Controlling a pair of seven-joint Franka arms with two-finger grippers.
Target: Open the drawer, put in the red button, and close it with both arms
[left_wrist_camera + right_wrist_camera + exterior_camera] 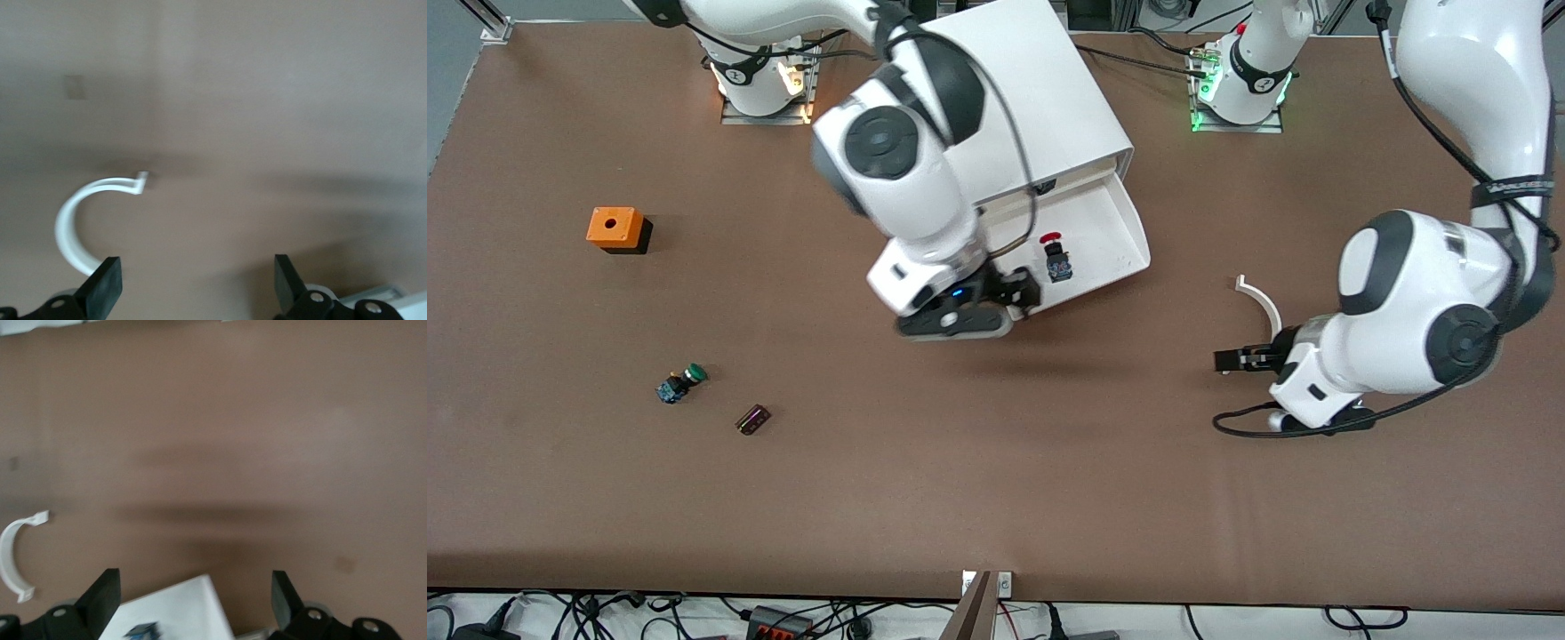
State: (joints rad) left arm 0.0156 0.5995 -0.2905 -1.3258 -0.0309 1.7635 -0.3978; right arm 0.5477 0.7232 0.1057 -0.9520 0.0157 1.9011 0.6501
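Note:
The white cabinet (1032,98) stands between the two arm bases with its lowest drawer (1116,233) pulled out. The red button (1056,256) lies in that drawer, red cap toward the cabinet. My right gripper (1021,293) hangs open and empty over the drawer's edge beside the button. In the right wrist view, the drawer's white corner (177,603) and the button's blue body (141,630) show between the spread fingers (100,593). My left gripper (1223,360) waits open and empty well above the bare table toward the left arm's end, its fingers (103,283) wide apart.
A white curved plastic piece (1263,302) lies on the table beside the left gripper, also in both wrist views (73,213) (10,557). Toward the right arm's end lie an orange cube (614,228), a green-capped button (682,384) and a small dark block (753,420).

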